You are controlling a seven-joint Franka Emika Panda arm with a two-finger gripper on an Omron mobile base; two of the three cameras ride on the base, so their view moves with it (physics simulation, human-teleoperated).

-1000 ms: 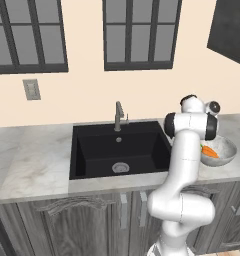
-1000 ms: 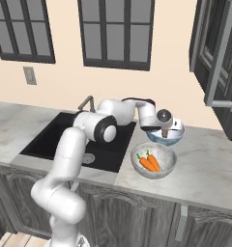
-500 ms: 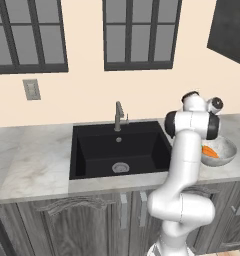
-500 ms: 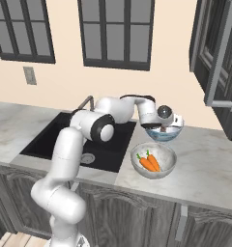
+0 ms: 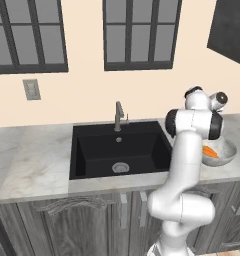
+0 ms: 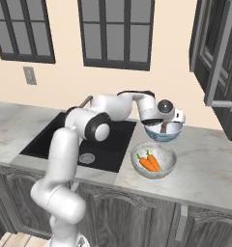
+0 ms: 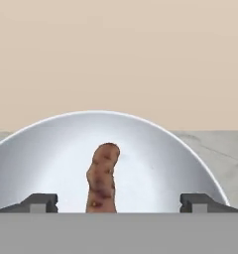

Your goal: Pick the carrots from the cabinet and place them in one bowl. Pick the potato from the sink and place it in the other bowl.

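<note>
Hand view: small brown oblong potato (image 7: pixel 103 177) lies in the smooth pale blue-white bowl (image 7: pixel 155 149), long axis running away from the camera, between the spread tips of the open end effector (image 7: pixel 119 202). White arm (image 6: pixel 113 107) reaches across the black sink (image 6: pixel 50 137). Mottled grey bowl (image 6: pixel 165 170) with two orange carrots (image 6: pixel 150 162) sits nearer on the marble bench (image 6: pixel 210 169).

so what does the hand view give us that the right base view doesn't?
Hand view: the potato lying inside the pale bowl, with the open end effector fingertips well apart on either side of it, not touching. Right base view: two carrots in the marbled bowl, the sink, the cabinet. Both: the pale bowl on the counter.
</note>
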